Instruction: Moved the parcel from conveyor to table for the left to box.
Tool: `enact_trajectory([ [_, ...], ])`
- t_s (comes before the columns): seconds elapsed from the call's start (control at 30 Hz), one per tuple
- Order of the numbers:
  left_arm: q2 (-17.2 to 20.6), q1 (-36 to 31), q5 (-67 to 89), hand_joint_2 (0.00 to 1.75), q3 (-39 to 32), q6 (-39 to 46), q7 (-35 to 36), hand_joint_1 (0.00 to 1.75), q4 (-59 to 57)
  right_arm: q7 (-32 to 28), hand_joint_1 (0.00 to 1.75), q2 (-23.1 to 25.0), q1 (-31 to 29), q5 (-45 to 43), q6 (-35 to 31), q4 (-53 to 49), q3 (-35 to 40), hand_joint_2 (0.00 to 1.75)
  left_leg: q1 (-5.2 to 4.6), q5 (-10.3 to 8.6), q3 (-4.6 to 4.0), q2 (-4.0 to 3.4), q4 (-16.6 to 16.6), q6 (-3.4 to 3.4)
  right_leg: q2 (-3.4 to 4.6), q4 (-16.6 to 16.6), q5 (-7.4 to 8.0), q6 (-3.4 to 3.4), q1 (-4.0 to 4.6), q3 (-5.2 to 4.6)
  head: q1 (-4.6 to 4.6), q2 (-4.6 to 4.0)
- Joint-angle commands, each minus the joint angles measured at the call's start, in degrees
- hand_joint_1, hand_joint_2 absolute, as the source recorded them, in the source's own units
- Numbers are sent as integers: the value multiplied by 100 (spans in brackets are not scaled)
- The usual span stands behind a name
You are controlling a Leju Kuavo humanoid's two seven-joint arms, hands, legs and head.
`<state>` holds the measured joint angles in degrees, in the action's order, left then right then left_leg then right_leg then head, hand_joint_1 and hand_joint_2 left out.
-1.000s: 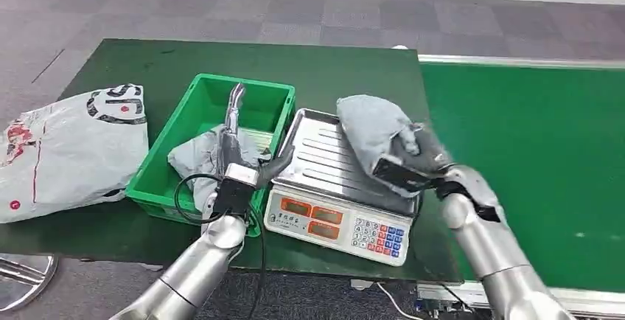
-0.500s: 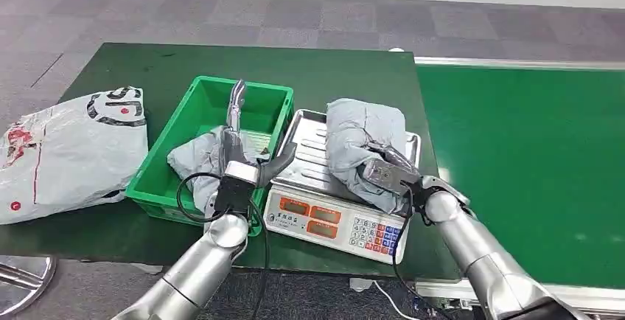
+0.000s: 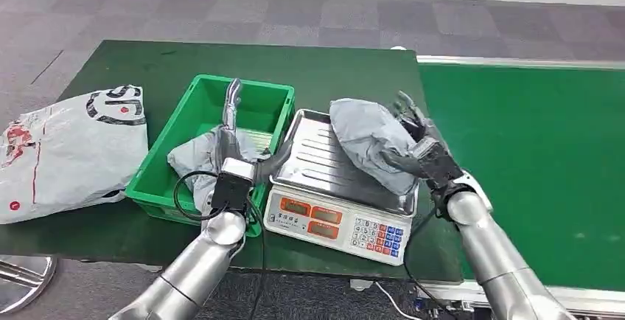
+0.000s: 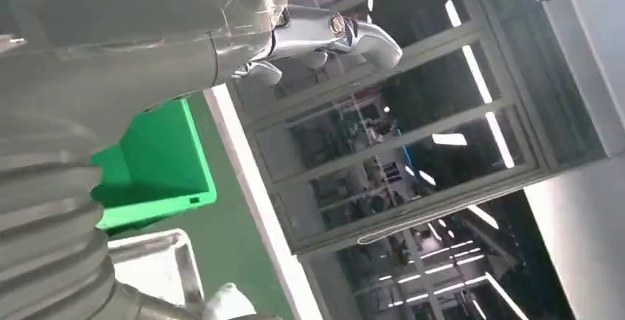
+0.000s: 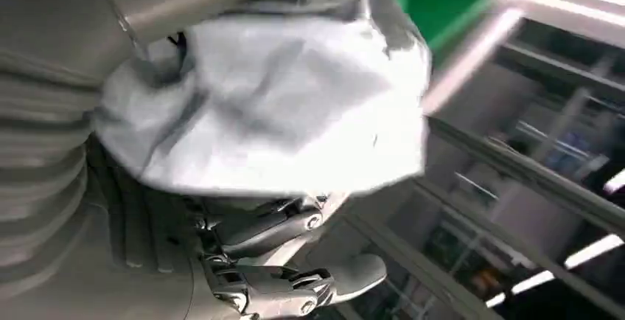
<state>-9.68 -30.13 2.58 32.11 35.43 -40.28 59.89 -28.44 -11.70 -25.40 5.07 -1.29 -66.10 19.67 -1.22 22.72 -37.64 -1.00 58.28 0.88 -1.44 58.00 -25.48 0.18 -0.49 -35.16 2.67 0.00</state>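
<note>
A: Half done, I'd judge: the parcel (image 3: 368,143) is off the conveyor (image 3: 531,165) and is tipped up over the scale (image 3: 324,180), between the right hand's spread thumb and fingers

B: And the left hand (image 3: 239,154)?

A: Fingers apart, holding nothing, above the green crate (image 3: 199,106); boxing remains

The parcel (image 3: 368,139) is wrapped in soft grey plastic film, matt and creased. It is tipped up over the scale's tray (image 3: 324,161) of ribbed, shiny metal. The crate (image 3: 158,176) is smooth, glossy green plastic. The table (image 3: 147,58) and conveyor (image 3: 531,128) carry a matt green surface. The big mailer bag (image 3: 70,150) is wrinkled, slightly glossy white plastic. Both arms are brushed silver metal.
</note>
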Motion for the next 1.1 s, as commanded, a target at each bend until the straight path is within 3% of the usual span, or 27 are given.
enact_trajectory([
  [0.03,-7,-366,-358,175,-618,-581,28,0,-1282,112,0,-241,1166,-769,544,-1747,-1094,175,10,0,16,34,-10,-22,-12,-12,-7,-3,4,23,0,0],
  [0.23,-7,-366,-358,175,-618,-581,28,0,-1282,112,0,-241,1166,-769,544,-1747,-1094,175,4,8,-6,12,1,-13,5,-1,-10,4,1,-4,-2,0],
  [0.43,37,-346,-221,175,-767,-671,28,0,-1437,395,0,-304,1410,-1070,1196,-1797,-1253,175,10,9,2,21,-3,-19,0,-9,-13,2,5,6,0,0],
  [0.5,25,-394,-179,175,-877,-693,28,0,-1526,380,0,-202,1449,-1053,1351,-1796,-1288,175,9,11,4,11,-4,-19,10,-10,-12,2,5,6,0,0],
  [0.57,37,-446,-101,175,-1031,-726,28,0,-1423,367,0,-44,1586,-1503,1971,-1918,-1399,175,9,11,3,7,-4,-20,14,-9,-12,2,5,5,0,0],
  [0.67,49,-517,-87,175,-1097,-756,28,0,-1428,361,0,29,1756,-1524,2015,-2130,-1446,175,11,10,-2,12,-1,-22,8,-5,-13,0,7,1,0,0],
  [0.77,14,-636,2,175,-1228,-782,28,0,-1411,465,0,129,1864,-1770,2575,-2256,-1433,175,12,11,-4,11,1,-21,8,-4,-14,-1,8,-1,0,0],
  [0.87,-53,-868,160,175,-1265,-770,28,0,-1596,777,0,113,1609,-539,2088,-1961,-1092,175,11,11,-7,7,3,-22,13,-1,-12,0,7,-5,0,0],
  [0.93,-150,-1102,352,175,-1238,-829,28,0,-1886,1471,0,90,1167,149,1806,-1213,-721,175,14,12,-5,-3,5,-21,23,-3,-9,1,10,-5,-2,0],
  [1.0,-233,-1234,467,175,-1192,-915,28,0,-2088,1718,0,140,890,180,1870,-584,-621,175,15,9,-3,-14,4,-21,37,-6,0,2,11,-4,-2,0],
  [1.03,-299,-1350,544,175,-1134,-1213,28,0,-2273,1858,0,-13,738,642,1757,-299,-342,175,10,6,-10,-8,3,-12,21,-4,-3,3,8,-8,0,0],
  [1.1,-445,-1535,895,175,-973,-1403,43,0,-2549,1778,0,24,444,927,1775,349,-157,175,16,4,-8,-12,1,-13,28,-12,3,4,13,-1,-2,0],
])
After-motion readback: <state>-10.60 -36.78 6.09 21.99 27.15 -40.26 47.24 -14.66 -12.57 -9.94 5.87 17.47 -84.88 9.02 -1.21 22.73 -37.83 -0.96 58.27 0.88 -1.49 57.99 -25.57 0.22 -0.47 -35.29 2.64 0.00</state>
